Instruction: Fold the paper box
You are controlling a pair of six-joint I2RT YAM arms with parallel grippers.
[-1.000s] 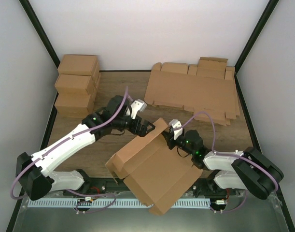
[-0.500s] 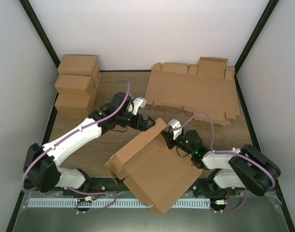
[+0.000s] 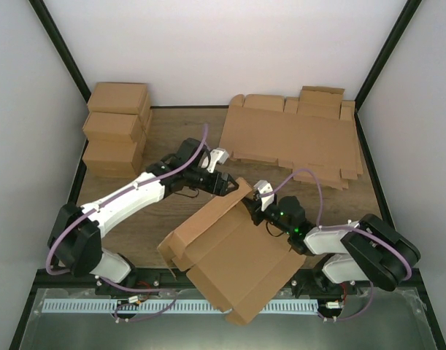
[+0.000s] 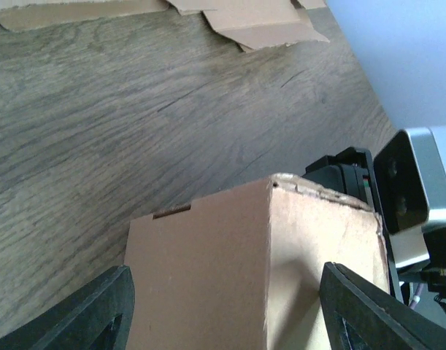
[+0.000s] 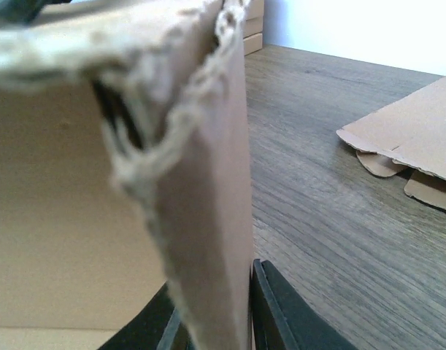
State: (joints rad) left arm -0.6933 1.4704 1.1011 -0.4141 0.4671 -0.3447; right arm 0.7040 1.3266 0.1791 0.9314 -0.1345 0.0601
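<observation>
The paper box [image 3: 233, 251], a brown, partly folded cardboard piece with raised walls, sits at the table's near middle and overhangs the front edge. My left gripper [image 3: 227, 184] is at its far corner. In the left wrist view the box corner [image 4: 270, 248] stands between the two fingers [image 4: 98, 313], and the gripper [image 4: 230, 313] is open, straddling it. My right gripper [image 3: 256, 212] is shut on the box's right wall. In the right wrist view the torn-edged wall [image 5: 208, 219] runs down into the gripper [image 5: 223, 317], pinched between both fingers.
A sheaf of flat cardboard blanks [image 3: 292, 142] lies at the back right, and its edge shows in both wrist views [image 4: 259, 25] [image 5: 412, 146]. Stacked folded boxes [image 3: 117, 127] fill the back left. White walls and black posts enclose the wooden table [image 3: 171, 219].
My left gripper has moved right onto the box's far corner and its jaws have narrowed around it. The right gripper and the box have stayed almost still.
</observation>
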